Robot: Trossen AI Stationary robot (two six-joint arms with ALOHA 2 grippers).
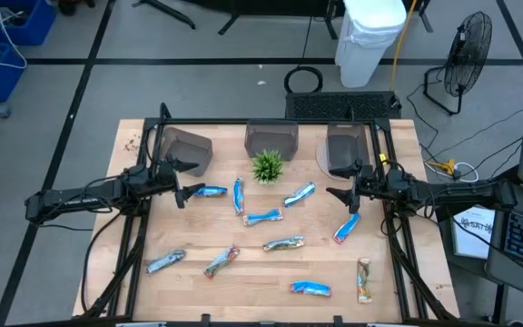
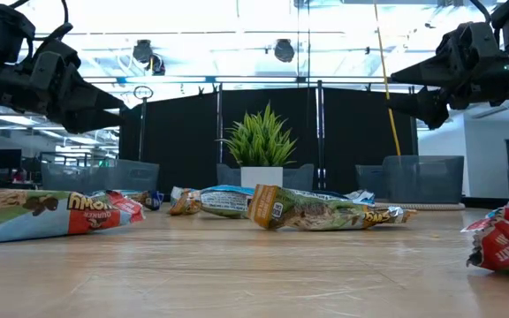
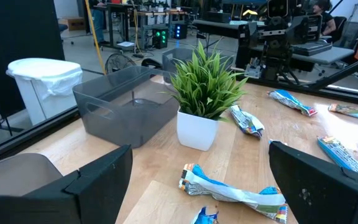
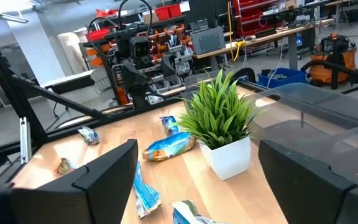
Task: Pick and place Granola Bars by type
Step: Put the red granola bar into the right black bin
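Progress: no bar can be seen inside the three grey bins (image 1: 271,138) at the far edge of the table (image 1: 398,300); the sorting is judged barely begun, with nearly all of it left.

Granola bars: about ten are counted, scattered flat on the bare wood in front of the bins and the potted plant (image 1: 267,166). Most are wrapped in blue and white; a few are tan or green with red.

Left gripper (image 1: 179,180): held above the table near the left bin, fingers spread wide, nothing gripped.

Nearest bar, left: a blue-and-white bar (image 1: 210,191) lies just beside the fingertips, toward the table's middle, apart from them.

Right gripper (image 1: 343,193): held above the table just in front of the right bin, fingers seen well apart in the wrist view, nothing between them.

Nearest bar, right: a blue-and-red bar (image 1: 347,227) lies near it, toward the front edge, untouched.

Next step, as judged: a descent onto one of these near bars is called for; the slim, shiny wrappers lie flat, so slipping may be expected.
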